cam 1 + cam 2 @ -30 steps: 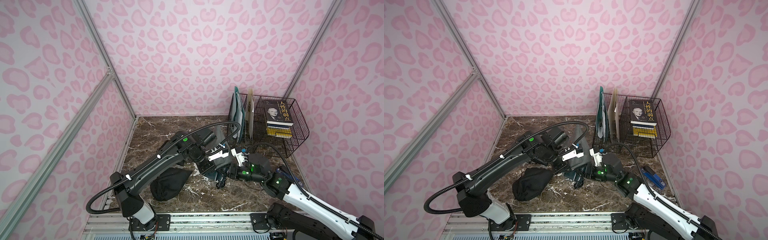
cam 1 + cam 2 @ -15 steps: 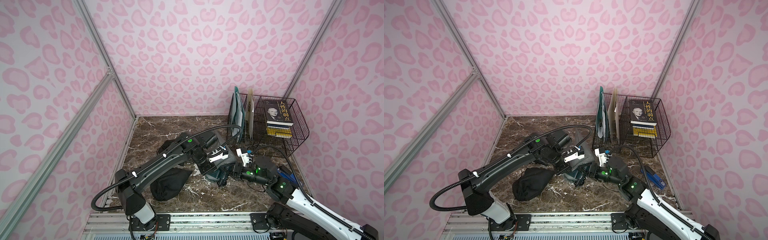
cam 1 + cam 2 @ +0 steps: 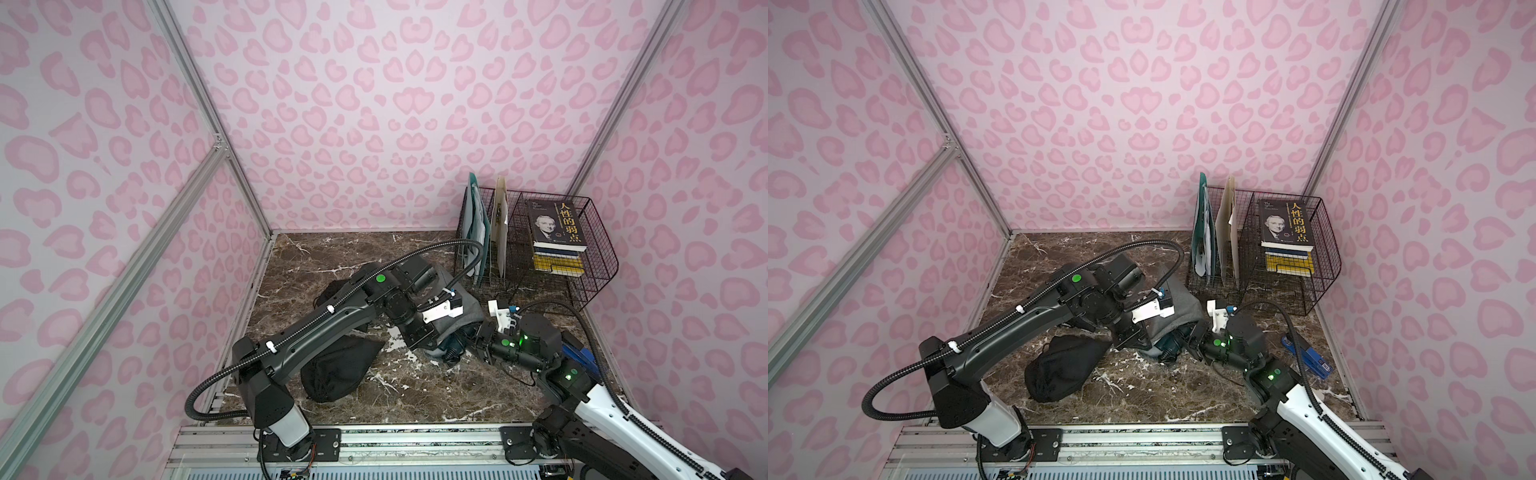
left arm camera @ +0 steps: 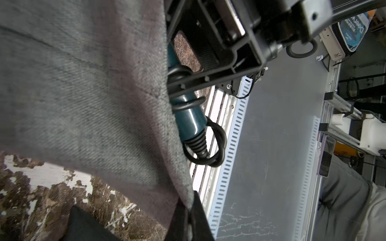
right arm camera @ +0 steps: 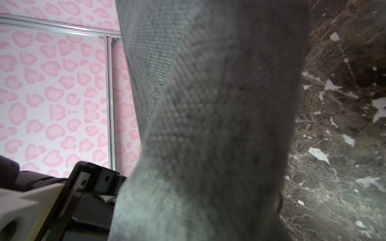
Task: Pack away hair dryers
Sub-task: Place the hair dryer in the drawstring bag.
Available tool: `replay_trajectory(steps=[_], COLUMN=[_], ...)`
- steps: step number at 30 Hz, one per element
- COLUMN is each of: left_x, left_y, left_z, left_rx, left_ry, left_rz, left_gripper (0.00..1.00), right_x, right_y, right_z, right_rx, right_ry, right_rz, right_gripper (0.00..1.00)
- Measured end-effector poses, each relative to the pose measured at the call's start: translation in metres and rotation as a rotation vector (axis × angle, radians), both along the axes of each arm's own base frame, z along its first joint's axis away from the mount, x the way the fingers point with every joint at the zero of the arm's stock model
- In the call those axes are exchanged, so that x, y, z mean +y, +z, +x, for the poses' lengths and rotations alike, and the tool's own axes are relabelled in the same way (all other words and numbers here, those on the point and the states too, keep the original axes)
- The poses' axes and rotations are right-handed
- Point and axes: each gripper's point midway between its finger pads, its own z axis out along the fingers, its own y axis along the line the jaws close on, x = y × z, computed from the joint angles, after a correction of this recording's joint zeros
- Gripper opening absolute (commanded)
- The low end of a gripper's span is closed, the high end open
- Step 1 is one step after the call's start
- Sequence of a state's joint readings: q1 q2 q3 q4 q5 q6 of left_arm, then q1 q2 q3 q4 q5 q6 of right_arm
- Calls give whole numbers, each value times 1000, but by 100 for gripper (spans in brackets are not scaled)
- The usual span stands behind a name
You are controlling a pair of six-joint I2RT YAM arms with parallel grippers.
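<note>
Marble floor [image 3: 332, 257] is free far left and along the front; wire rack [image 3: 600, 249] and black pouch [image 3: 336, 374] obstruct.

You are looking at a brown marble tabletop [image 3: 324, 257]. A wire basket [image 3: 600, 249] is standing at its far right corner, holding stacked books [image 3: 557, 226] and two upright folders [image 3: 476, 220]. A black pouch [image 3: 336, 370] is lying toward the front, a grey pouch [image 3: 465, 311] nearer the basket.

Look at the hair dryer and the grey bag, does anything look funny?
Yes. The teal hair dryer is only partly inside the grey pouch: its handle and looped black cord stick out of the opening. The left gripper pinches the pouch's edge. Nothing looks spilled or broken.
</note>
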State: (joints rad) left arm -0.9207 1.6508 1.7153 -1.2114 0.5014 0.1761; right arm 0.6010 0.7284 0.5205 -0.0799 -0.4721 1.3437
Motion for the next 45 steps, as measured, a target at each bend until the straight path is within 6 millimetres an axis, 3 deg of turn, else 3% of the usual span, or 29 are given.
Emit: replay_trajectory(steps=[20, 27, 33, 38, 40, 45], left_x=[-6, -2, 3, 8, 10, 15], left_y=[10, 25, 40, 50, 53, 48], left_z=[6, 12, 24, 40, 43, 49], left_rx=[-3, -50, -76, -87, -94, -82], left_ry=[16, 16, 39, 74, 79, 96], left_rz=[5, 3, -24, -37, -41, -24], left_gripper=[1, 1, 1, 1, 1, 1], right_x=[36, 46, 45, 46, 47, 47], right_y=[-18, -14, -18, -11, -9, 7], right_z=[35, 37, 37, 42, 43, 45], right_rx=[129, 136, 137, 113, 110, 56], right_ry=[113, 181, 193, 197, 200, 207], right_rz=[-170, -193, -221, -230, -233, -239], right_gripper=[22, 42, 44, 46, 53, 55])
